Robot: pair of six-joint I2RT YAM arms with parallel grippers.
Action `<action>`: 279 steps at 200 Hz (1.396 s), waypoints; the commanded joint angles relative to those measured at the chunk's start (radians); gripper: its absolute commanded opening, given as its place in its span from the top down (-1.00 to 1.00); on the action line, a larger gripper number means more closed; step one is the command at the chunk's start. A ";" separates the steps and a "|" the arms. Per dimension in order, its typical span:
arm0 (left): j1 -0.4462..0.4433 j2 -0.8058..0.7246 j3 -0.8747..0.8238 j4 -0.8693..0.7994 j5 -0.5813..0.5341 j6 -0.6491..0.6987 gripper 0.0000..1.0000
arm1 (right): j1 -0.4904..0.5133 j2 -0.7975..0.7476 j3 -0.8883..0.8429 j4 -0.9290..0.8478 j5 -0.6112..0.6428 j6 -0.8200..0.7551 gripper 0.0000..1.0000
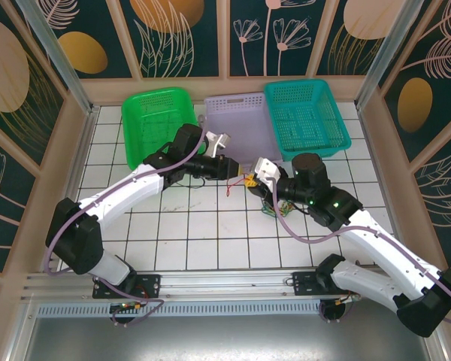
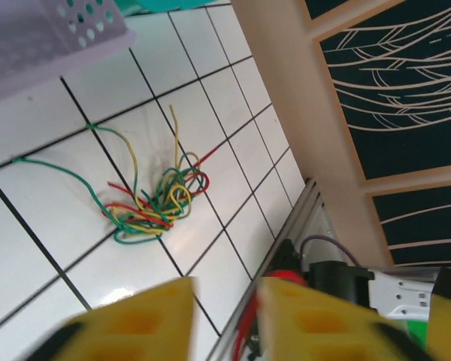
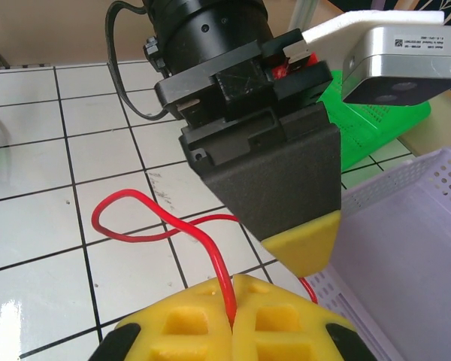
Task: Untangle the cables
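Yellow fingertips fill the bottom of your right wrist view: your right gripper (image 3: 231, 304) is pinched tight on the red cable (image 3: 165, 226), which rises from the seam between the pads and loops out over the white tiles (image 3: 37, 173). Just beyond, your left gripper (image 3: 304, 244) hangs over that same red strand, black body down and one yellow tip showing. Its wrist camera (image 3: 402, 64) carries a small printed label, and the print is too fine to read. No other writing turns up anywhere.

Switch to your left wrist view and that gripper's two yellow fingers (image 2: 143, 320) stand a narrow gap apart. A red streak shows at the inner edge of one. You cannot tell from here whether it is touching.

Past them the rest of the cables (image 2: 154, 203) lie in a knot of green, yellow and red on the tiles, with one green strand trailing off toward the lilac basket (image 2: 45, 37).

From above, that knot (image 1: 270, 207) sits right beside your right arm, in front of the lilac basket and the teal basket (image 1: 308, 113), with the green basket (image 1: 159, 124) off to the left.
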 commanded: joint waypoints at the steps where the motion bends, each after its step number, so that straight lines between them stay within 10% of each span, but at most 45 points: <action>1: -0.001 0.000 0.034 0.032 -0.048 -0.013 0.94 | 0.005 -0.015 -0.012 0.002 -0.015 -0.008 1.00; 78: 0.126 -0.017 0.105 0.090 -0.087 -0.158 1.00 | 0.021 -0.042 -0.058 -0.008 0.025 0.017 1.00; 110: 0.127 0.044 0.168 -0.121 0.015 0.003 -0.04 | 0.019 -0.035 -0.052 -0.016 0.004 -0.016 1.00; 162: 0.117 0.029 0.037 -0.124 0.173 0.051 -0.48 | 0.001 -0.025 -0.056 -0.002 -0.033 -0.023 1.00; 279: 0.039 0.097 0.036 -0.113 0.280 0.082 -0.26 | -0.014 -0.001 -0.055 0.024 -0.068 -0.008 1.00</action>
